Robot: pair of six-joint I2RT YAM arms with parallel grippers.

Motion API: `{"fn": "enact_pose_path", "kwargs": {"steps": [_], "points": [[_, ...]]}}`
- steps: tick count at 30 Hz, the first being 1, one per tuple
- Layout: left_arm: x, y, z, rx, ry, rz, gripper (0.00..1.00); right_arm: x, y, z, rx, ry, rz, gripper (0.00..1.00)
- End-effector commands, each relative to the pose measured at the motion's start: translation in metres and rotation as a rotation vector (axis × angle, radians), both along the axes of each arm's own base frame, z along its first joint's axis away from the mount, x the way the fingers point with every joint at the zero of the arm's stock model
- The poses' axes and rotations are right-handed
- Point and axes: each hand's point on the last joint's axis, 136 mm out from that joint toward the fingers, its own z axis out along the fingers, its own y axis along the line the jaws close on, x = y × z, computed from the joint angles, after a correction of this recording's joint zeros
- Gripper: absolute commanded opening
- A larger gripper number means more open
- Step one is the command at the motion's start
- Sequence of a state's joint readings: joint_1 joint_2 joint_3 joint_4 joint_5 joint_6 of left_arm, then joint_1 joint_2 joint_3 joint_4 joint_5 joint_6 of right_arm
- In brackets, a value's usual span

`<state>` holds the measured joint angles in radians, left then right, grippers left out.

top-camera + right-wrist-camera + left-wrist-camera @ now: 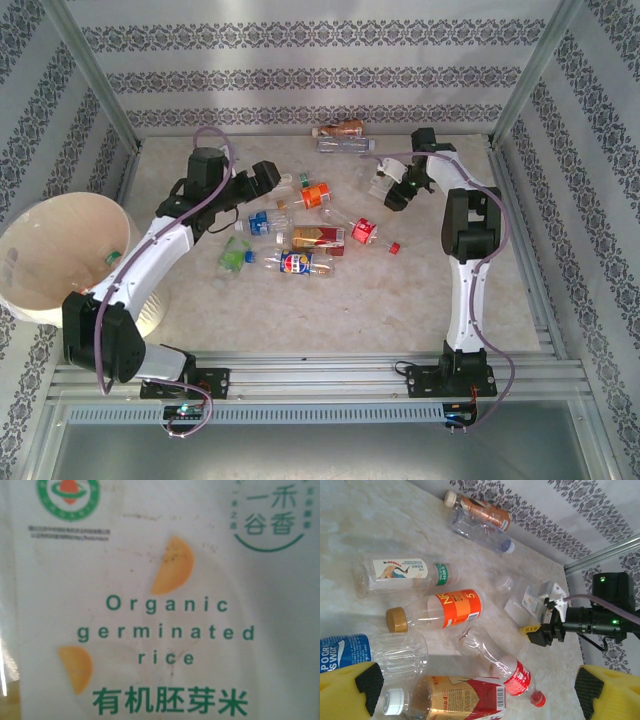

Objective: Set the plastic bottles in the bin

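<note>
Plastic bottles [300, 235] lie scattered on the table [400, 310], well to the right of the bin [45, 215]. The right gripper [388, 190], farthest from the bin, is down at a bottle with a white rice label [160, 605]. I cannot tell if its jaws have gripped it. The left gripper [475, 685], nearer the bin, hangs wide open over the bottles and holds nothing. The step looks like picking up the white bottle. Next comes a lift and a handover to the left gripper.
</note>
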<state>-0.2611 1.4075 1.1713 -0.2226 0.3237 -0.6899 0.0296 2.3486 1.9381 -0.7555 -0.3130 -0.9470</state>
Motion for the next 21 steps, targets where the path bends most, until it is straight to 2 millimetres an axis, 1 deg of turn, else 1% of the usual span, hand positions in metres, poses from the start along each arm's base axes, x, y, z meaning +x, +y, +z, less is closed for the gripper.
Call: {"fn": "enact_pose_path", "kwargs": {"steps": [1,5,7,11,13,15,18,21], "points": [[0.006,-0.013,0.02,-0.03,-0.071,-0.046,1.0,0.006,0.014,0.066,0.116,-0.147,-0.011,0.64],[0.01,-0.015,0.017,-0.043,-0.083,-0.041,1.0,-0.004,0.019,0.11,0.179,-0.263,-0.063,0.59],[0.013,-0.019,0.016,-0.062,-0.091,-0.051,1.0,-0.016,0.025,0.132,0.23,-0.319,-0.091,0.56],[0.02,-0.036,0.016,-0.112,-0.089,-0.106,1.0,-0.045,0.046,0.171,0.318,-0.403,-0.098,0.56],[0.021,-0.046,0.016,-0.124,-0.083,-0.141,1.0,-0.057,0.056,0.186,0.33,-0.442,-0.131,0.55],[0.021,-0.056,0.017,-0.12,-0.088,-0.178,1.0,-0.069,0.066,0.196,0.36,-0.451,-0.176,0.56],[0.018,-0.074,0.023,-0.099,-0.121,-0.239,1.0,-0.091,0.09,0.209,0.475,-0.46,-0.194,0.57],[0.009,-0.093,0.034,-0.104,-0.17,-0.321,1.0,-0.104,0.111,0.22,0.588,-0.464,-0.24,0.55]]}}
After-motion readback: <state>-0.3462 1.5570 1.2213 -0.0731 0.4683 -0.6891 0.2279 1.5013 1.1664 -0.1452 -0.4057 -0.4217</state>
